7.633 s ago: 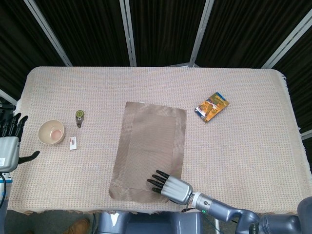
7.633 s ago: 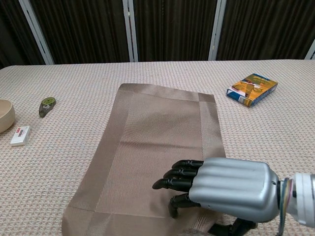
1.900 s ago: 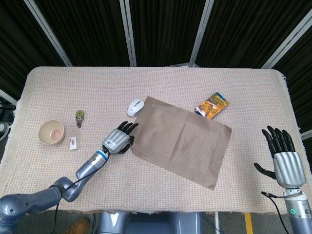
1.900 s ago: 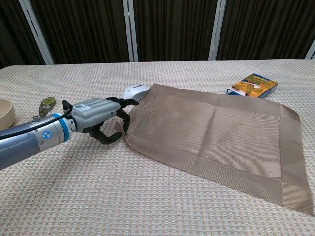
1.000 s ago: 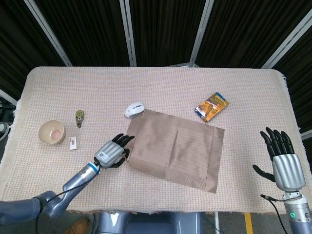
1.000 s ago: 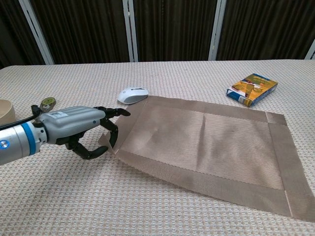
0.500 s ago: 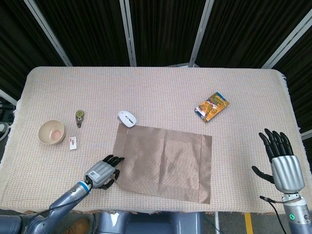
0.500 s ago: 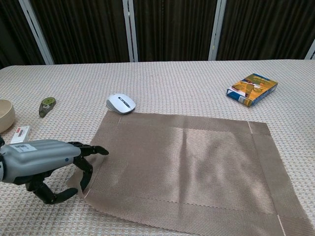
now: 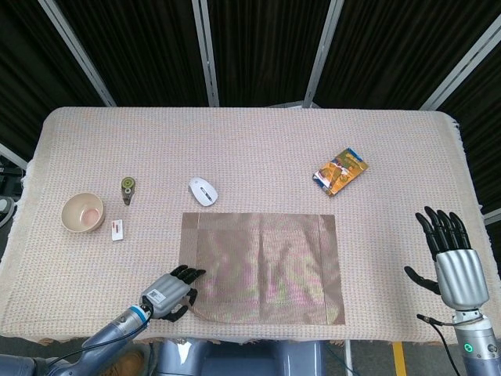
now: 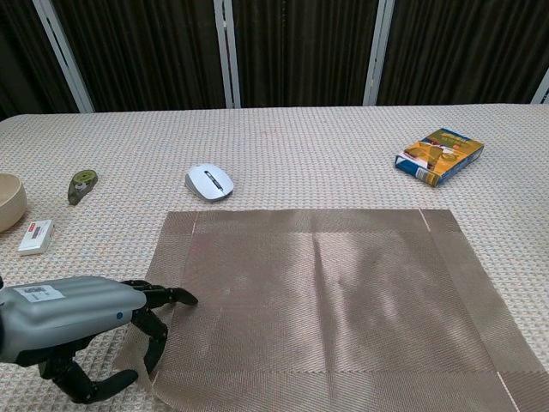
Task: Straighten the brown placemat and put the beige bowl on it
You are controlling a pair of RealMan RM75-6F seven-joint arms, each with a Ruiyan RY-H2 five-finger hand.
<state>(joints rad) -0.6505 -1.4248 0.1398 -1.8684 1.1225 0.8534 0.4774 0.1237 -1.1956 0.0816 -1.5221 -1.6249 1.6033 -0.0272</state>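
Note:
The brown placemat (image 9: 262,266) (image 10: 334,292) lies flat near the table's front edge, its sides about parallel to that edge. My left hand (image 9: 168,294) (image 10: 77,330) pinches its near left corner, fingers on top and thumb below, and the corner is slightly lifted. The beige bowl (image 9: 83,211) (image 10: 7,202) stands upright at the far left, well apart from the mat. In the head view my right hand (image 9: 450,254) hangs over the table's right side with fingers spread, holding nothing.
A white mouse (image 9: 202,190) (image 10: 209,181) sits just behind the mat's far left corner. An orange packet (image 9: 340,171) (image 10: 439,155) lies at the back right. A green tape dispenser (image 9: 127,189) (image 10: 82,184) and a small white box (image 9: 117,229) (image 10: 35,236) lie by the bowl.
My left hand has drawn the mat's corner toward the front edge, turning the mat from skewed to square with the table. The right hand has risen off the mat and opened.

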